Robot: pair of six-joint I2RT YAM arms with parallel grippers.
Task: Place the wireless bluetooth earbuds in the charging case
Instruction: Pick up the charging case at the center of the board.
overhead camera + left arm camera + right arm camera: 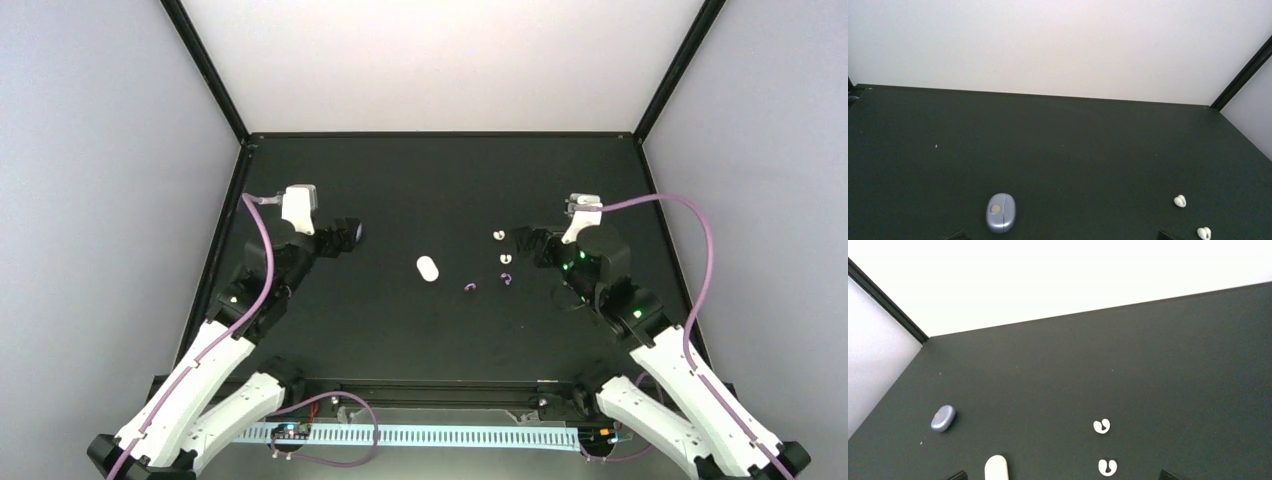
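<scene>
- Left gripper (347, 236): jaws spread fully wide, nothing between them. In the left wrist view only the two dark fingertips (957, 235) show, at the bottom edge and far apart.
- Lavender case (1000, 212): closed oval, flat on the black table (420, 180), just ahead of the left gripper and nearer its left-hand fingertip in that view. It is not clasped; I cannot tell whether it is touched.
- Right gripper (527, 243): jaws likewise at full spread and holding nothing, its tips just visible at the bottom corners of the right wrist view.
- White earbuds: two, one (498, 235) just beside the right gripper and the other (505, 258) a little nearer the arm bases. Both lie loose on the table in front of the open jaws, apart from each other.
- Purple earbuds: two, one (470, 287) and one (506, 279), on the table between the white case and the right arm, out of any case.
- White case (427, 268): closed, near the table's middle, between the two grippers and apart from both.
</scene>
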